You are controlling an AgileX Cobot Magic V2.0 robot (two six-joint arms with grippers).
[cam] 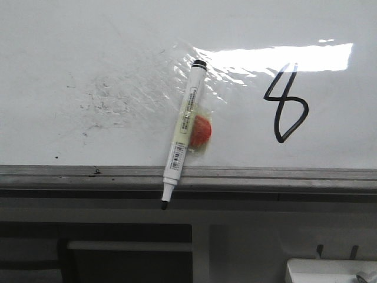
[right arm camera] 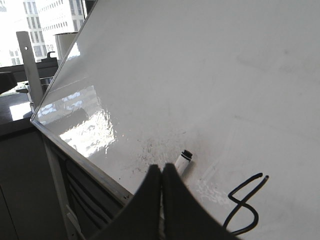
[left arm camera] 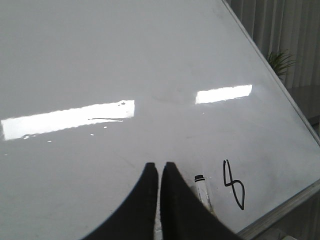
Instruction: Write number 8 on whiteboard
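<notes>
Whiteboard [cam: 70, 47]: glossy white, fills most of the front view, grey metal rail [cam: 265, 177] along its lower edge. Scattered smudge specks [cam: 100, 103] at about 9 o'clock from board centre. A wrinkled shiny patch [cam: 200, 76] sits mid-board under a bright window reflection [cam: 277, 58].

Marker [cam: 184, 132]: white barrel, tilted, black end at 12 o'clock, tip at 6 o'clock hanging below the rail. A red round object [cam: 202, 131] lies just beside it at 3 o'clock; what it is cannot be told.

Number 8 [cam: 285, 106]: thin black slanted figure, open at top, at 3 o'clock from the marker, well apart from it.

Left hand [left arm camera: 160, 172]: fingers pressed together, nothing between them; marker cap visible just beside.

Right hand [right arm camera: 161, 172]: fingers pressed together, holding nothing; it covers most of the marker.

Room: a plant [left arm camera: 281, 61] past the board edge in the left wrist view; buildings through a window [right arm camera: 45, 15] in the right wrist view. The area below the rail is dark and hard to make out.
</notes>
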